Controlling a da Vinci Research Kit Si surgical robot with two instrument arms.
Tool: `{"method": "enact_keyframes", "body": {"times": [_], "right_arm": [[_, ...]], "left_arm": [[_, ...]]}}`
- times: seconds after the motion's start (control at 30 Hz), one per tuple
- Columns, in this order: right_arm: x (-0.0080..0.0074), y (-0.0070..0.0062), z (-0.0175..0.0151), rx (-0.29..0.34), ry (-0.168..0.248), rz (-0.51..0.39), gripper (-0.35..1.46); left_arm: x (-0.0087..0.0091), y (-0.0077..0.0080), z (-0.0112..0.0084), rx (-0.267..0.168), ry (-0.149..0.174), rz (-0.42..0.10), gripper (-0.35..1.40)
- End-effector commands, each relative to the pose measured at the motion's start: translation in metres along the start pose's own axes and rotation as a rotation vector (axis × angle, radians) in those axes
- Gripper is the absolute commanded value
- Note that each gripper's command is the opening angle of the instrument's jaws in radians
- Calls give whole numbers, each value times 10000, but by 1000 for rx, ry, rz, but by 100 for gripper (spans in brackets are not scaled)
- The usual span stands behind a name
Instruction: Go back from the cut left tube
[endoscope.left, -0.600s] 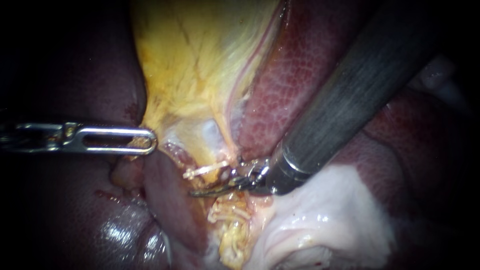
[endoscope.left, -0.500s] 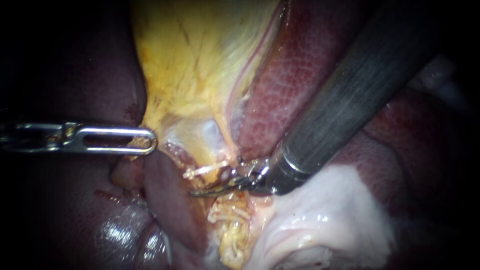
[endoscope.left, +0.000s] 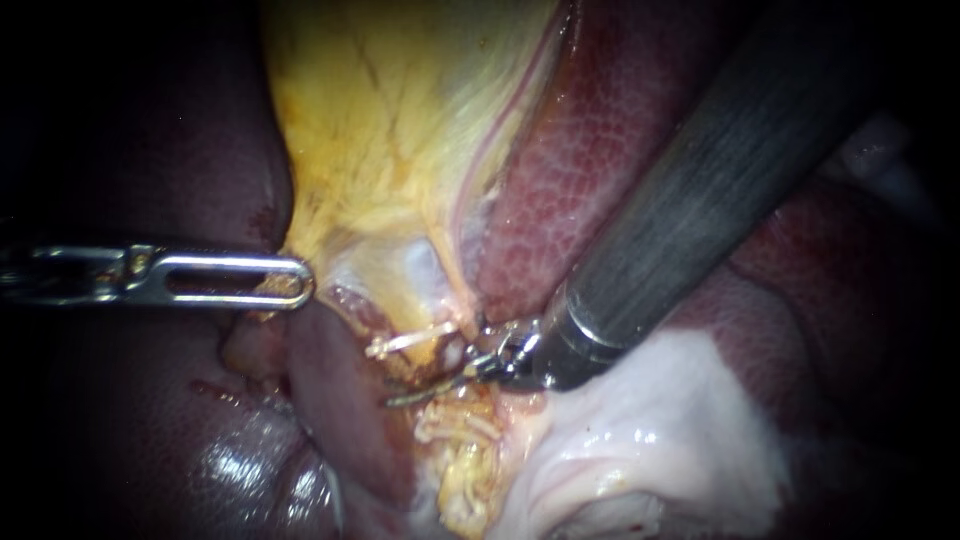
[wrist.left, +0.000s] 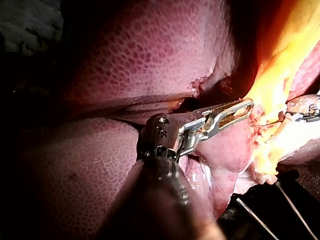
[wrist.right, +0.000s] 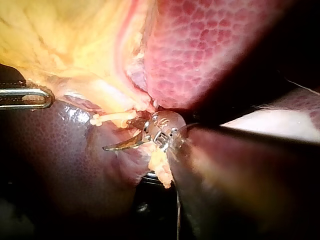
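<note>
Left instrument (endoscope.left: 288, 280): shaft enters from the left; slotted jaws clamped on the yellow lower edge of the gallbladder (endoscope.left: 400, 150)
Right instrument (endoscope.left: 402, 396): thick shaft from the upper right; thin curved blades standing open, gripping nothing
Cut tube (endoscope.left: 410, 341): pale stub jutting from the yellow tissue; just above the blades in the endoscope view, a narrow gap between them
Liver (endoscope.left: 600, 150): mottled red, right of the gallbladder; darker lobe under the blade tips
</note>
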Motion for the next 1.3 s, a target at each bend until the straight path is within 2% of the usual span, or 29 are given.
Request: {"method": "enact_keyframes", "body": {"times": [0.03,0.3,0.37,0.43,0.6,0.8,0.87,0.97,1.13,1.3], "right_arm": [[0,-1,0,1,-1,-2,108],[-2,-9,-3,7,2,-15,111],[-6,-14,-10,12,2,-63,114],[-10,-21,-24,15,6,-158,124],[-12,-34,-70,-55,68,-327,141],[0,-42,-140,-141,118,-387,143],[10,-46,-170,-166,129,-408,143],[24,-54,-200,-202,141,-429,143],[34,-69,-221,-241,150,-462,143],[35,-72,-220,-243,148,-473,143]], "left_arm": [[0,0,0,0,0,0,-35],[0,0,0,0,0,0,-35],[0,0,0,0,0,0,-35],[0,0,0,0,0,0,-35],[0,0,-1,1,1,0,-35],[-1,1,0,1,1,0,-35],[-1,1,0,1,1,0,-35],[-1,2,0,1,0,0,-35],[0,2,3,-1,-1,0,-35],[3,2,11,-5,-5,2,-35]]}}
